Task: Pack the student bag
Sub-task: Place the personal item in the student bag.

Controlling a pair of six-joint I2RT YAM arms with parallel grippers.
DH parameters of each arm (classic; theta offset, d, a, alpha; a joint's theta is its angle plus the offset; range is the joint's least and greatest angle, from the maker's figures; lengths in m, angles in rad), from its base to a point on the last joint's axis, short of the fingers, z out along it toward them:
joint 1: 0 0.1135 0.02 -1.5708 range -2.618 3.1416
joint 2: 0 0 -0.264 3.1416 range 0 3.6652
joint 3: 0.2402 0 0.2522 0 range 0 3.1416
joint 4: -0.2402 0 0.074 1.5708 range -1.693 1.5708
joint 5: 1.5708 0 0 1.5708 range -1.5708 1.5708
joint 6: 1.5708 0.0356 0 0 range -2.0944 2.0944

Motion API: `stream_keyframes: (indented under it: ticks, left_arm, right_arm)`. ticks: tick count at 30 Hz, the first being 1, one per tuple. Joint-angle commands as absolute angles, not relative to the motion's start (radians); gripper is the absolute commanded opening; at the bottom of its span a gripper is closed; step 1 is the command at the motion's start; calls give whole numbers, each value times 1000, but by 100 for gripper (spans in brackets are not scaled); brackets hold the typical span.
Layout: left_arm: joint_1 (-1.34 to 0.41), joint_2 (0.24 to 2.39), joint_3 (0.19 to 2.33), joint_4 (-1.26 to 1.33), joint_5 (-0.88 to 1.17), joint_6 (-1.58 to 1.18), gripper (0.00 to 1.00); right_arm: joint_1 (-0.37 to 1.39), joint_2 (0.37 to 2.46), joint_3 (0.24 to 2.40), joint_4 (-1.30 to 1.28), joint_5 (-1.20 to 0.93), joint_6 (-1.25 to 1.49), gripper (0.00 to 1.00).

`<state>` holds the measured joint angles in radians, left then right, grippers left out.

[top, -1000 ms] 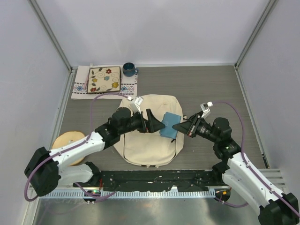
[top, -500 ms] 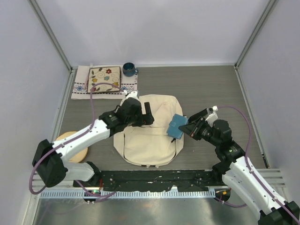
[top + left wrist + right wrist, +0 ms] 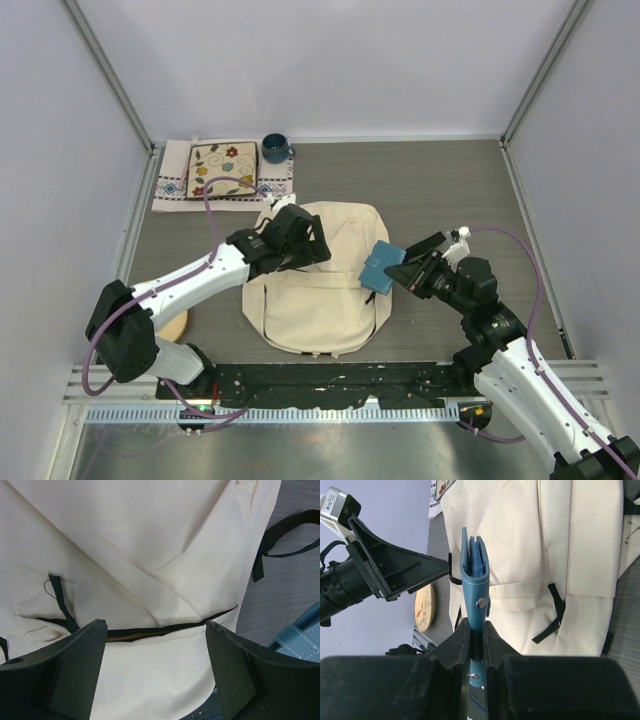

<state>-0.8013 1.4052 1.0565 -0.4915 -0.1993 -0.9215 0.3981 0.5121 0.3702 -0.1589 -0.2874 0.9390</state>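
Observation:
The cream student bag (image 3: pixel 318 290) lies flat in the middle of the table, with black straps and a black zipper line (image 3: pixel 165 628) that gapes slightly. My left gripper (image 3: pixel 317 246) is open and empty, hovering over the bag's upper left; in its wrist view the jaws (image 3: pixel 156 626) straddle the zipper line. My right gripper (image 3: pixel 402 268) is shut on a blue leather case (image 3: pixel 380 267) and holds it above the bag's right edge. In the right wrist view the case (image 3: pixel 473 575) stands on edge between the fingers (image 3: pixel 476 626), with the bag (image 3: pixel 560 540) behind it.
A patterned cloth with a floral tile (image 3: pixel 223 170) and a blue mug (image 3: pixel 275 149) sit at the back left. A round wooden disc (image 3: pixel 158 305) lies at the left, partly under my left arm. A black strap (image 3: pixel 280 535) trails off the bag.
My left gripper has drawn away from the blue case, back and left over the bag's top. My right gripper has carried the case slightly to the right.

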Motion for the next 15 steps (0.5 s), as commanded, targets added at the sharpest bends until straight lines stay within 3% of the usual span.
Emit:
stream_keyframes:
  ticks: [1, 15]
  left_arm:
    - [-807, 1439, 1103, -483, -215, -976, 82]
    - [-808, 1565, 1161, -500, -242, -1022, 72]
  right_arm:
    - [403, 505, 405, -115, -268, 922, 2]
    - [403, 502, 403, -115, -265, 917, 2]
